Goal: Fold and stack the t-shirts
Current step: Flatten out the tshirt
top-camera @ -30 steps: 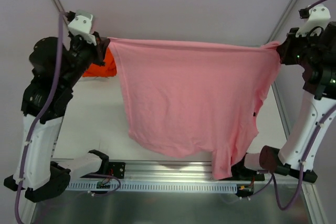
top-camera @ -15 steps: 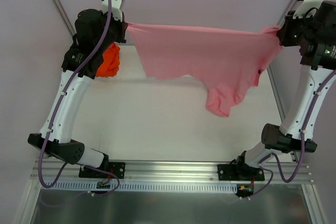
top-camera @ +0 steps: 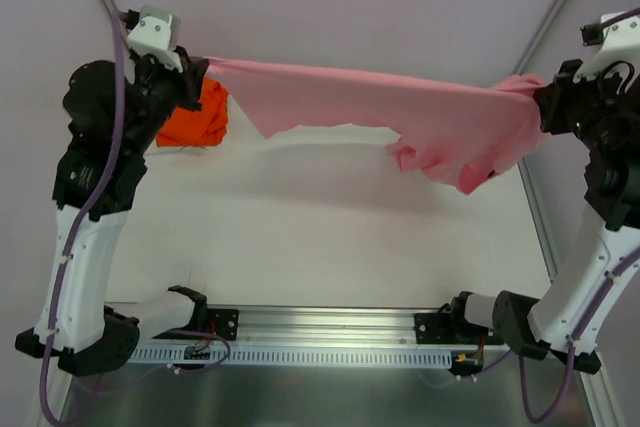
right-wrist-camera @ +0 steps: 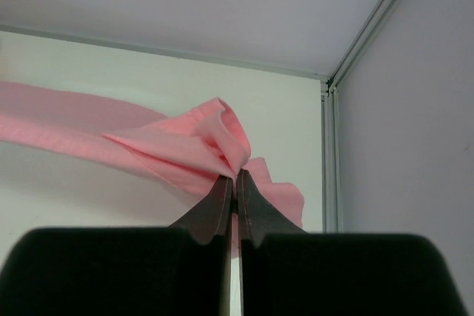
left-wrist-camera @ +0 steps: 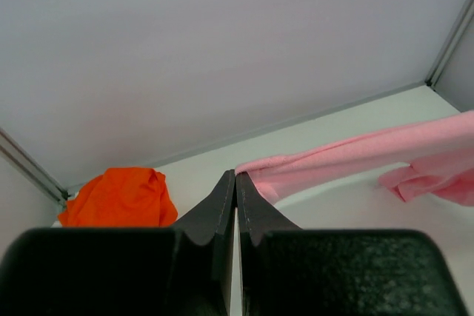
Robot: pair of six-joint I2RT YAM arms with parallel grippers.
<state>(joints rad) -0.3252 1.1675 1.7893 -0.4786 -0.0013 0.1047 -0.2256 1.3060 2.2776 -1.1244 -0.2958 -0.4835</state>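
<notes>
Between the tips of the left end effector (left-wrist-camera: 235, 175), clamps one corner of the pink t-shirt (top-camera: 400, 107), jaws pressed flat together on the cloth edge. Up at the far right, pinches the opposite end in the right end effector (right-wrist-camera: 235, 174), likewise clenched, with a bunched fold of pink poking up just past the tips. Holds the shirt stretched between the two as a long, nearly level band, raised well clear of the worktop (top-camera: 320, 247) and dipping slightly toward the right. Lets a ragged lower edge hang along the middle, plus a crumpled lump of fabric drooping near the right end. Throws a soft shadow onto the white surface underneath. Farther out, just beyond the left end effector, shows the orange t-shirt (top-camera: 195, 119) lying in a crumpled heap on the worktop at the far left corner, close to the back wall.
</notes>
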